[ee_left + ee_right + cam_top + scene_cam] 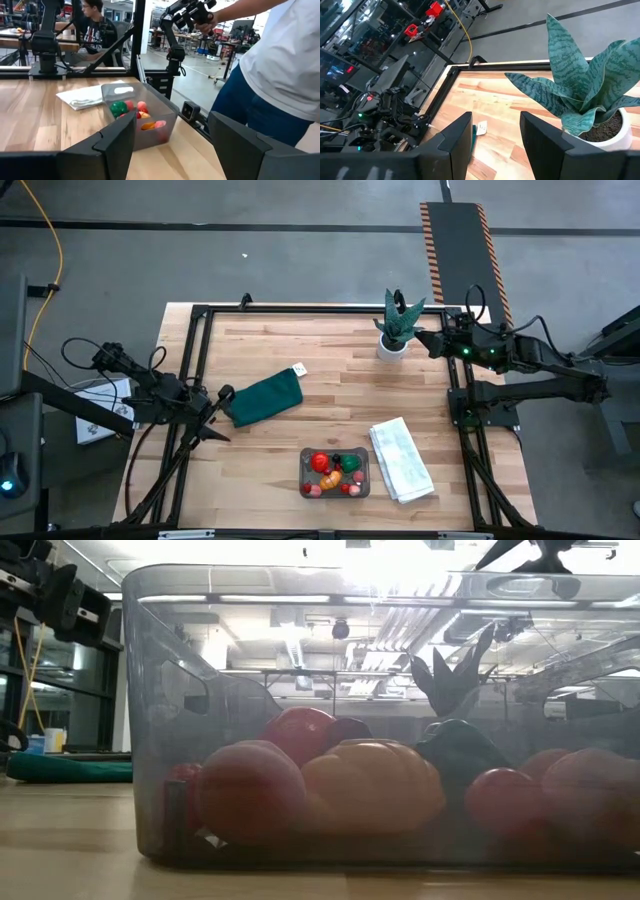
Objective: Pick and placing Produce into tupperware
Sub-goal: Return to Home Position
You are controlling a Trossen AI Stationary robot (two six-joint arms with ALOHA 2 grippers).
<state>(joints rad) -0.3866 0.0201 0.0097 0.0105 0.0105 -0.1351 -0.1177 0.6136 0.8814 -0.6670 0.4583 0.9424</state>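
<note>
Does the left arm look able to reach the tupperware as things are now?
Probably yes. The left end effector, open at the left side of the table, faces the tupperware, with only bare wood between them. The dark green cloth lies beside that path. The right end effector waits by the plant.

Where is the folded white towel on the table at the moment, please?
In the high view, the folded white towel lies in the lower right part of the table, on the right arm's side, just right of the tupperware holding the produce.
</note>
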